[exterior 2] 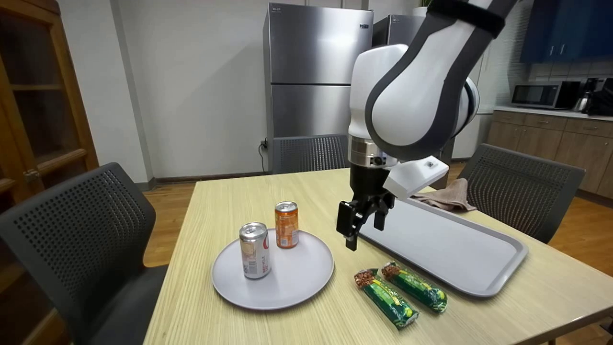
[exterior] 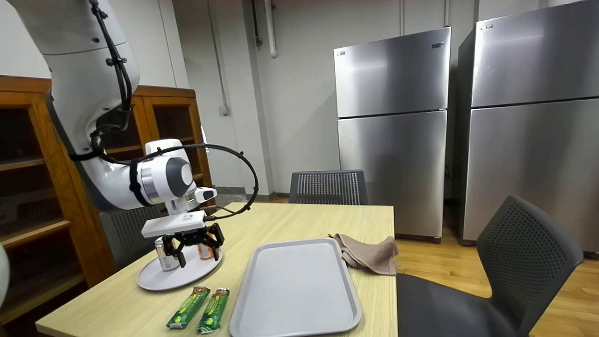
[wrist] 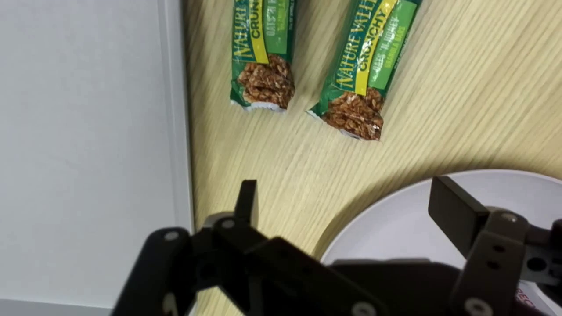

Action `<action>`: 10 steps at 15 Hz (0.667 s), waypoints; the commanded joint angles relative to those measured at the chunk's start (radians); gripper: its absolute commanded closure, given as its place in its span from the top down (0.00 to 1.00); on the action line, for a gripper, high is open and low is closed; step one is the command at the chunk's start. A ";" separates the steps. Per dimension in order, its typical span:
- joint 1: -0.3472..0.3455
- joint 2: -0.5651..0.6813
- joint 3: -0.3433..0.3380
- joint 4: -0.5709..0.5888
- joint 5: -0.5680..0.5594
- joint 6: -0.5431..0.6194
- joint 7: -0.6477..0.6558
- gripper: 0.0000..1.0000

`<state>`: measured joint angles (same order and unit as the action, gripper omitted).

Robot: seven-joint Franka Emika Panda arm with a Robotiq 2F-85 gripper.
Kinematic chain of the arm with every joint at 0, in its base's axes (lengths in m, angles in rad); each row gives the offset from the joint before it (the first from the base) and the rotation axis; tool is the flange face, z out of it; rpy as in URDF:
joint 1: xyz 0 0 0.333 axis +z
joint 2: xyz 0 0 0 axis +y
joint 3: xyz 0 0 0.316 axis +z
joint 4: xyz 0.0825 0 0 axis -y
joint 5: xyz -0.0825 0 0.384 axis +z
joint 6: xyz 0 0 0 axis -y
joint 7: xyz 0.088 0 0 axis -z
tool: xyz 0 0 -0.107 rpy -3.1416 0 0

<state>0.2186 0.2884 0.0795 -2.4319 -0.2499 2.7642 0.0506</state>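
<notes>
My gripper point(exterior 2: 366, 235) hangs above the table, its jaws wide apart with nothing between them. In the wrist view the gripper point(wrist: 344, 186) spans the gap between the grey tray point(wrist: 88, 131) and the round plate point(wrist: 382, 228). On that plate stand a silver can point(exterior 2: 255, 251) and an orange can point(exterior 2: 286, 225), both upright; the wrist view catches only a bit of the silver one at its lower right corner. Two green granola bars point(wrist: 263, 52) point(wrist: 364, 70) lie side by side on the wood, apart from the fingers. The rectangular tray point(exterior: 295, 285) holds nothing.
A brown cloth point(exterior: 369, 255) lies beside the tray, hanging over the table's edge. Dark chairs point(exterior: 524, 252) point(exterior 2: 91, 239) surround the wooden table point(exterior 2: 210, 206). Two steel refrigerators point(exterior: 393, 140) point(exterior: 538, 140) and a wooden cabinet point(exterior: 42, 201) stand farther off.
</notes>
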 commanded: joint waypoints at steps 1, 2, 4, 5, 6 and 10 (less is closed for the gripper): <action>0.000 0.012 0.027 0.057 0.012 -0.029 -0.038 1.00; 0.000 0.020 0.033 0.074 0.015 -0.032 -0.043 1.00; 0.002 0.037 0.041 0.106 0.017 -0.034 -0.048 1.00; 0.004 0.045 0.044 0.121 0.015 -0.034 -0.051 1.00; 0.006 0.058 0.048 0.140 0.016 -0.036 -0.054 1.00; 0.015 0.117 0.057 0.221 0.016 -0.046 -0.069 1.00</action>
<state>0.2252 0.3545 0.1247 -2.2935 -0.2486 2.7621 0.0166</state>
